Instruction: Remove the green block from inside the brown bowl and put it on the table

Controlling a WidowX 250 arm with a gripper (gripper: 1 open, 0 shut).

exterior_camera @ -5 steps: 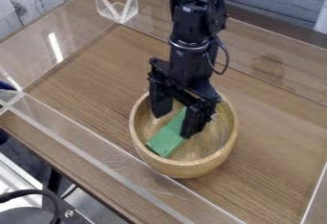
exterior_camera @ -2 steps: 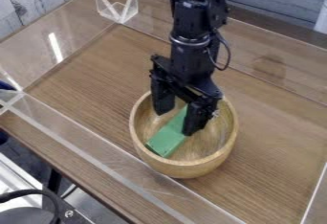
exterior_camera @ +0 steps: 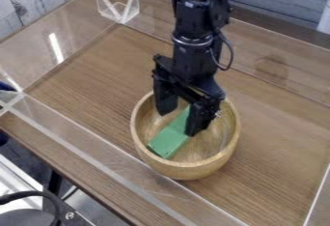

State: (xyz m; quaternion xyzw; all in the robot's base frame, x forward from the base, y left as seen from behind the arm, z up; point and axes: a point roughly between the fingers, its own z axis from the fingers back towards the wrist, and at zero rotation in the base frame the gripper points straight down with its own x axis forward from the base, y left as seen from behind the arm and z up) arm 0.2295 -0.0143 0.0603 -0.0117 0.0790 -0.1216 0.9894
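Fingers (exterior_camera: 180, 114) stand wide apart, black, tips down inside the rim, one on each side of the green block's (exterior_camera: 171, 138) far end; whether either touches it I cannot tell. Between them and running out toward the near side, the block lies low in the brown bowl (exterior_camera: 225, 153), slanted. It looks light and stiff, plastic or painted wood perhaps, unlikely to crush but smooth enough to slip or swivel if pinched at its end. Better to take it across the narrow width, close to mid-length, on its long sides. Beyond the bowl, the counter (exterior_camera: 77, 64) spreads out on either side of the fingers.
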